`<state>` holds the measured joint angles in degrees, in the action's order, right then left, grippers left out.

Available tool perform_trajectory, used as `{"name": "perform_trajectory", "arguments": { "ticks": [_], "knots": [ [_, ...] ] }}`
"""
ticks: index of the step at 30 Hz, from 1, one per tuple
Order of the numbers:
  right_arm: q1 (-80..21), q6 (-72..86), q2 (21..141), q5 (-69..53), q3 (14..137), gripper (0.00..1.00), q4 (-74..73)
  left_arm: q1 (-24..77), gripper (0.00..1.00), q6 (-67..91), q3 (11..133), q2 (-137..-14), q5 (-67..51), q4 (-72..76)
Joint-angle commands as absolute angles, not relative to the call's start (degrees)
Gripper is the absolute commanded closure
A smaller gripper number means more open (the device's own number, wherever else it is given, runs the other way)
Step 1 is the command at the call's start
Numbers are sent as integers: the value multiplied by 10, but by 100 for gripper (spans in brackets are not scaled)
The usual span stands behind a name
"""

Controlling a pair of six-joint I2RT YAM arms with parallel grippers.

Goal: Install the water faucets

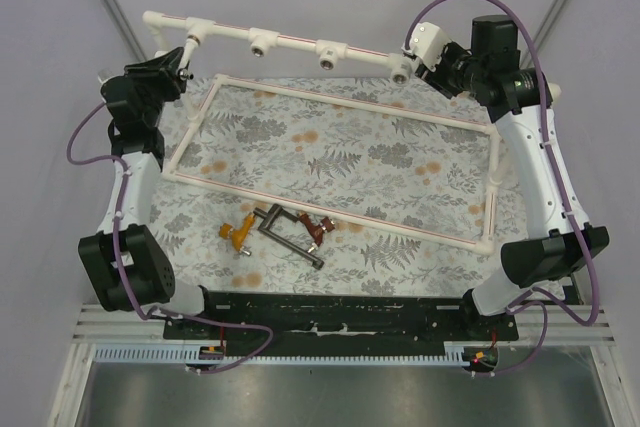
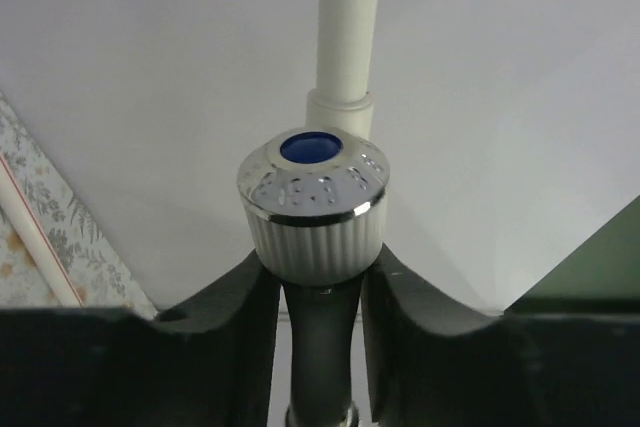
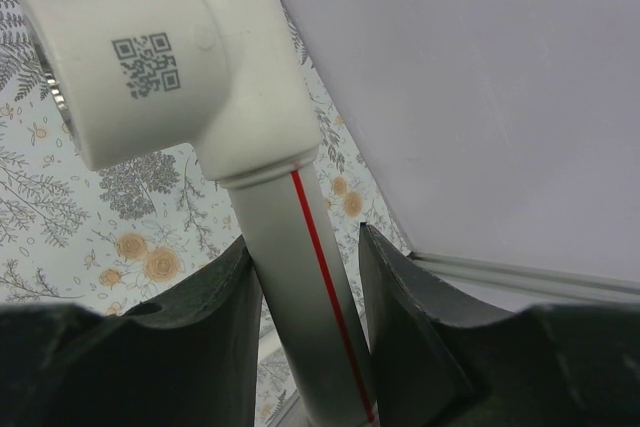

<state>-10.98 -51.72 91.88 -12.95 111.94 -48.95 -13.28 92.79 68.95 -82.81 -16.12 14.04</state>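
- The left pincer (image 2: 318,265) is up at about 11 o'clock on the table, by the left end of the pipe rail (image 1: 290,42).
- Its two dark fingers (image 2: 250,297) are partly closed. They press on both sides of the white faucet (image 2: 312,202), on its round knob with ridges.
- The knob has a shiny top with a blue dot. A white tube goes up behind it. I cannot tell if the faucet is screwed in.
- The right pincer (image 3: 305,272) is at about 1 o'clock, at the right end of the rail.
- It is partly closed too. It squeezes the white pipe with the red line, just under a socket (image 3: 150,67) with a square code on it.
- Three more faucets lie on the flowery table (image 1: 400,162) at about 7 o'clock, close together.
- The orange-yellow faucet (image 1: 236,234) is on the left, the dark grey faucet (image 1: 288,235) is in the middle, and the red-brown faucet (image 1: 320,232) is on the right.
- No pincer is touching these three.
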Motion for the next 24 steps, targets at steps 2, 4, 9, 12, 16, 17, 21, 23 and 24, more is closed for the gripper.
{"name": "perform_trajectory", "arguments": {
  "ticks": [2, 4, 9, 12, 16, 17, 21, 23, 24],
  "knots": [
    [-117, -465, 925, -107, 1109, 100, -506, -134, 73, 915, 698, -835, -187, 271],
    [-116, -465, 925, -107, 1109, 100, -507, -134, 80, 878, 696, -836, -193, 282],
    [-117, -465, 925, -110, 1109, 100, -506, -134, 85, 629, 721, -829, -239, 278],
    [-116, -464, 925, -111, 1108, 100, -506, -128, 85, 394, 753, -812, -274, 204],
    [-117, -463, 925, -112, 1108, 100, -507, -92, 85, -42, 773, -774, -246, 70],
    [-117, -463, 924, -112, 1108, 100, -506, -78, 85, -131, 767, -764, -237, 54],
    [-116, -461, 925, -113, 1109, 100, -507, -12, 88, -485, 707, -729, -200, 29],
    [-116, -461, 925, -113, 1108, 100, -507, 17, 93, -581, 693, -724, -165, 22],
    [-117, -461, 925, -113, 1108, 100, -507, 21, 93, -597, 693, -725, -156, 18]
  ]
}}
